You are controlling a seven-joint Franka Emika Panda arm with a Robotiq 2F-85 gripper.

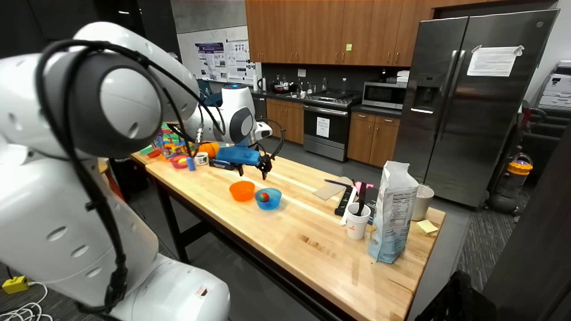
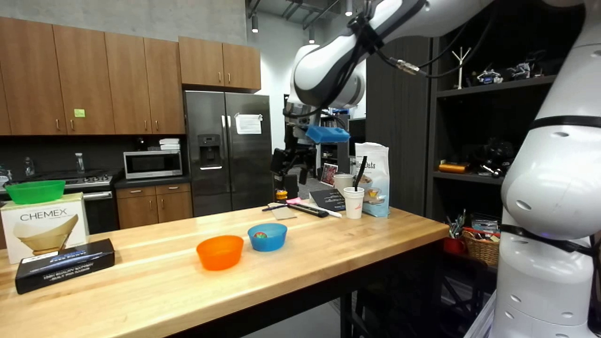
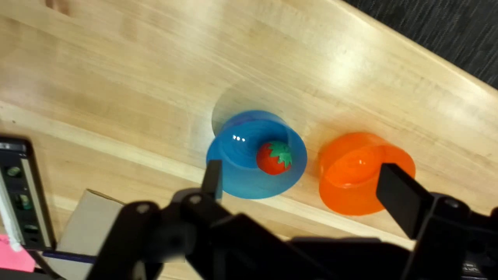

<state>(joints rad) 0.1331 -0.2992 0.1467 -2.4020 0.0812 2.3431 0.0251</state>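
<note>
Toy fruit (image 3: 270, 161): red, jagged green pattern on top
Fruit bowl (image 3: 249, 184): translucent blue
Neighbour bowl (image 3: 347, 199): translucent orange
Pincer (image 3: 302, 182): black
Wrist block (image 1: 238, 155): solid blue
Counter (image 3: 136, 70): pale yellow-brown wood, lighter stripes in grain
Level (image 3: 29, 186): black, pale strip, greenish windows
Oats bag (image 2: 375, 180): white above, light blue below
Paper cups (image 2: 353, 206): white, small pink-red mark
Arm (image 1: 58, 209): white, grey sections
Fridge (image 1: 473, 116): dark steel grey

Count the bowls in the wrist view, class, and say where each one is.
2. The blue bowl is near the middle of the picture; the orange bowl is to its right. The hand overlaps both and blocks much of the bottom, so others may be hidden.
</note>
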